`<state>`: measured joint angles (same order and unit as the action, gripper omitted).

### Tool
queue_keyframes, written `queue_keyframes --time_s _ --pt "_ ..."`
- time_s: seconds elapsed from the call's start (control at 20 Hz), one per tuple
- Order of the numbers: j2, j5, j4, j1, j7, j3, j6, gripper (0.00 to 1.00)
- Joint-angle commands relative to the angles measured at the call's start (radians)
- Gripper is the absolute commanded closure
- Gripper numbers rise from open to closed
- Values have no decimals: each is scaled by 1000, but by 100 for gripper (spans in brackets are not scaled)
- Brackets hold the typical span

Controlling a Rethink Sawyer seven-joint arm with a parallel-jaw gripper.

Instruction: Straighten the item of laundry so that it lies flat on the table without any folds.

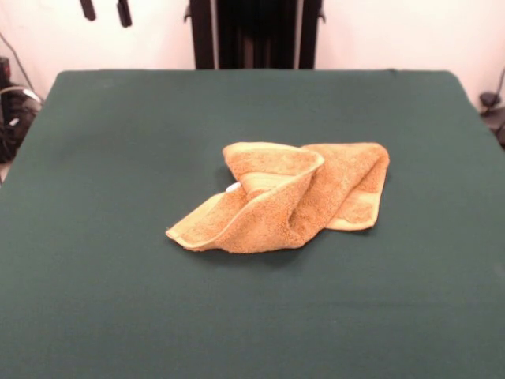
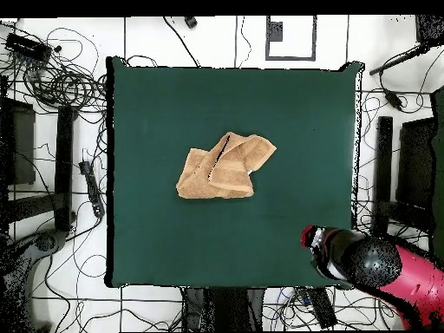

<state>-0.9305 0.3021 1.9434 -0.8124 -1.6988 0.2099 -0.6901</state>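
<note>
The item of laundry (image 1: 284,201) is a golden-tan towel lying crumpled near the middle of the table (image 1: 110,284). Its left part is twisted and folded over itself, and a small white tag (image 1: 232,187) peeks out at the fold. In the overhead view the item of laundry (image 2: 225,166) is a bunched, uneven patch on the green table (image 2: 156,95). My gripper (image 1: 106,9) shows only as two dark fingertips (image 1: 124,12) at the top edge, far from the towel, standing apart with nothing between them. The red and black arm (image 2: 373,264) hangs over the table's corner and hides the gripper from above.
The black pedestal (image 1: 252,31) stands behind the table's far edge. Tangled cables (image 2: 61,78) and dark stands (image 2: 65,165) lie on the floor around the table. Dark equipment (image 1: 12,110) sits beside the table's left edge.
</note>
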Motion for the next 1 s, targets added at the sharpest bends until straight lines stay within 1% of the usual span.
queue_keyframes --time_s 0.05,0.8,1.0 --pt "2 32 39 33 150 124 -100 0" --pt "-1 32 44 27 150 125 -99 0" --pt "-7 25 38 14 167 129 -120 0"
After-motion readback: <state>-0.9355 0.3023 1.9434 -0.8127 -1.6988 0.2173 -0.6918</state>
